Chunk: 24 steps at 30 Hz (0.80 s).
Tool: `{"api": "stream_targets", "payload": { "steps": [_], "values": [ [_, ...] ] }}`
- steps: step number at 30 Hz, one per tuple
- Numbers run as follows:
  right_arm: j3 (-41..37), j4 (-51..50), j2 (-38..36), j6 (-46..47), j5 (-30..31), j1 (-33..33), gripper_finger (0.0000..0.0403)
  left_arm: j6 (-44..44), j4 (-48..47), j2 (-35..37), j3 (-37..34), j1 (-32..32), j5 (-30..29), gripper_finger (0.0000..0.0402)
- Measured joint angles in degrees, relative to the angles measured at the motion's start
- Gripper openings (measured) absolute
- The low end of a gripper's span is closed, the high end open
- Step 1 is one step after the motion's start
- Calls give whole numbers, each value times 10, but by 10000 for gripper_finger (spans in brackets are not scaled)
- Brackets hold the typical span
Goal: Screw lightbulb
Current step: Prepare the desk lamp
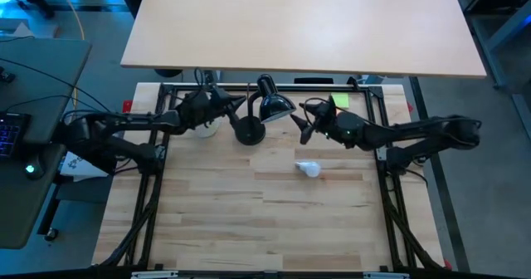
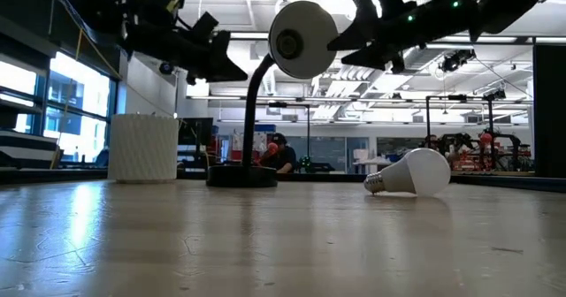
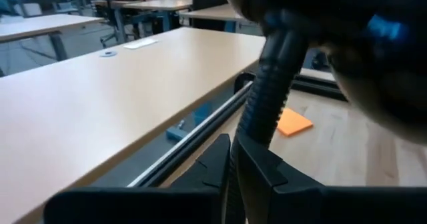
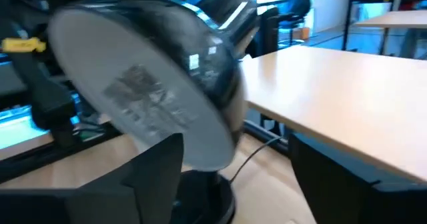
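A: Lightbulb [image 1: 309,169]?
B: Lying on its side on the desk [image 1: 249,229], right of centre, near the lamp [image 1: 264,111], touching neither gripper. Plenty of bare wood in front, clear down to the near edge.

A: Left gripper [image 3: 232,159]?
B: Up at the back, closed narrow just short of the lamp's ribbed neck. White ribbed cup [image 2: 143,148] just beside, close to the back frame rail.

A: Right gripper [image 4: 233,177]?
B: Raised at the lamp head, fingers open just short of the shade, holding nothing.

A: Any writing?
B: A grey label on the shade, too blurred to read. Orange note [image 3: 293,123] by the back rail, blank as far as visible.
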State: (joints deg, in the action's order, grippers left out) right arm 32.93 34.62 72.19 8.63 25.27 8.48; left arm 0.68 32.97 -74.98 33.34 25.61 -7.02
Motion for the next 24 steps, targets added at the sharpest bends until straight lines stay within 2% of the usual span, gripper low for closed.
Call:
{"api": "stream_targets", "payload": {
  "steps": [4, 9, 12, 14, 18, 24],
  "values": [
    [0, 47, 21, -36, -20, 15, 200, 0, 44, -43, 0, 14, 31, 23],
    [33, 55, 41, -90, -45, 21, 109, 0, 68, -78, 0, 23, 34, 23],
    [73, 22, 52, -134, -18, 17, 53, 0, 83, -90, 0, 26, 34, 23],
    [101, -25, 55, -165, 24, 9, 22, 0, 86, -96, 0, 26, 39, 23],
    [150, -133, 56, -190, 86, -3, 13, 0, 83, -99, 0, 25, 46, 23],
    [197, -220, 56, -203, 91, -13, 5, 71, 68, -97, 0, 14, 43, 50]
  ]
}}
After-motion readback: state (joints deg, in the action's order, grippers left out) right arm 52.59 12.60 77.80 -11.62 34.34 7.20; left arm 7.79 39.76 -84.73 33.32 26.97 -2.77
